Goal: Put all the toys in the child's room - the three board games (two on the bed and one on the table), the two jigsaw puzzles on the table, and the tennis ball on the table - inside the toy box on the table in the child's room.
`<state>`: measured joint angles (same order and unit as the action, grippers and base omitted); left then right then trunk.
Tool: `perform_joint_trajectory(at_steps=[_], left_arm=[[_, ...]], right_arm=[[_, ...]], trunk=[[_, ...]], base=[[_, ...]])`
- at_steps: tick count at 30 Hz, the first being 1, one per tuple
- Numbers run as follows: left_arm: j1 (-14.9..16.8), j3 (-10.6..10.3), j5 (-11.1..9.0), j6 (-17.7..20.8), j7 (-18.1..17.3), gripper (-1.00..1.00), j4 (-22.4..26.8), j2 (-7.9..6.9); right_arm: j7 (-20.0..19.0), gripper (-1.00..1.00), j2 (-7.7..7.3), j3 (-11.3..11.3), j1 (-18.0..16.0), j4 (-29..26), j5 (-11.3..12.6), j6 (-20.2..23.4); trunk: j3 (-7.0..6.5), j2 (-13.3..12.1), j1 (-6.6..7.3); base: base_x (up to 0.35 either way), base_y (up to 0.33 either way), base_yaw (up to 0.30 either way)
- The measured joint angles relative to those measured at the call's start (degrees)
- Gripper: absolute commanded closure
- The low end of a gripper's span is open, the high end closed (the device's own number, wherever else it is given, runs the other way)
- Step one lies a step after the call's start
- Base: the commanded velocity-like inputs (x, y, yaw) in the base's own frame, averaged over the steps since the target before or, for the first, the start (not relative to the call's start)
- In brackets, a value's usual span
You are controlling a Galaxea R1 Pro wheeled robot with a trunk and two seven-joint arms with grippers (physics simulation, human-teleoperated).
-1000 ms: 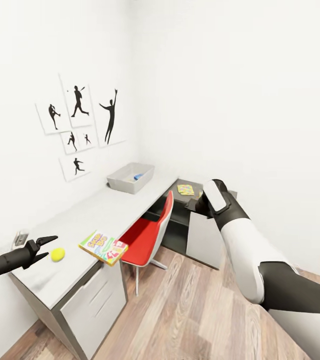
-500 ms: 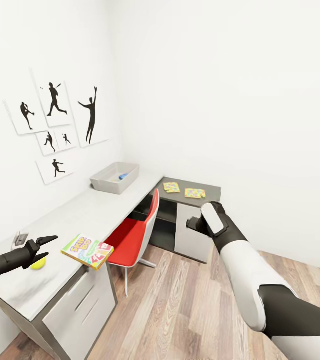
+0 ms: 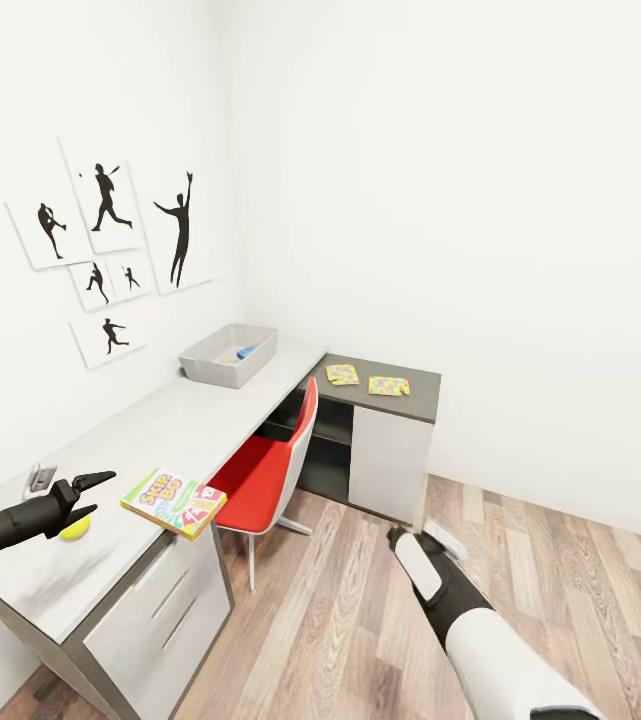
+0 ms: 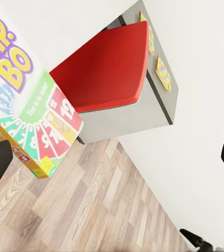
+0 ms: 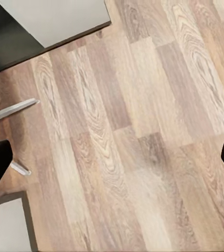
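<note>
Right gripper: nearest, low over the wood floor, pointing down; fingertips at the edges of the right wrist view stand wide apart, nothing between them.
Left gripper: near left, over the near end of the desk; fingers spread, holding nothing.
Tennis ball: yellow-green, on the desk just under the left gripper, partly hidden by it; contact cannot be told.
Board game: green Skip-Bo box, flat at the desk's near right edge, one corner past the edge.
Chair: red seat, tucked in at the desk, mid distance.
Jigsaw puzzles: two flat sheets on the dark side table to the right, farther back; left one, right one, near each other, not touching.
Toy box: light grey bin at the desk's far end by the wall; inside, a small blue item, too small to identify.
Wall pictures: black sports silhouettes, left wall.
</note>
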<state>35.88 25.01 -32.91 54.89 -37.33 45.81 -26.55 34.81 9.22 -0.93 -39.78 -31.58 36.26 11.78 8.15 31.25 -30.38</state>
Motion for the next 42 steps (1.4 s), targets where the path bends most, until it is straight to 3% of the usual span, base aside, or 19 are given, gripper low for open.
perform_joint_trajectory(at_steps=[4,17,42], left_arm=[[0.0,0.0,0.0,0.0,0.0,-1.00,0.0,0.00],[0.0,-0.1,-0.1,-0.1,0.0,-1.00,0.0,0.38],[-0.1,0.0,-0.3,-0.1,0.1,-1.00,0.0,0.67]], right_arm=[[-3.5,-1.00,0.05,1.8,1.1,6.2,0.0,-5.9],[-8.7,-1.00,-0.10,2.4,1.3,7.5,-0.2,-9.3],[-9.0,-1.00,-0.18,2.4,1.3,7.6,-0.3,-9.6]], trunk=[[0.00,0.0,0.00],[0.00,0.0,0.00],[0.00,0.0,0.00]], base=[[0.000,0.000,0.000],[0.000,0.000,0.000],[0.000,-0.072,0.000]])
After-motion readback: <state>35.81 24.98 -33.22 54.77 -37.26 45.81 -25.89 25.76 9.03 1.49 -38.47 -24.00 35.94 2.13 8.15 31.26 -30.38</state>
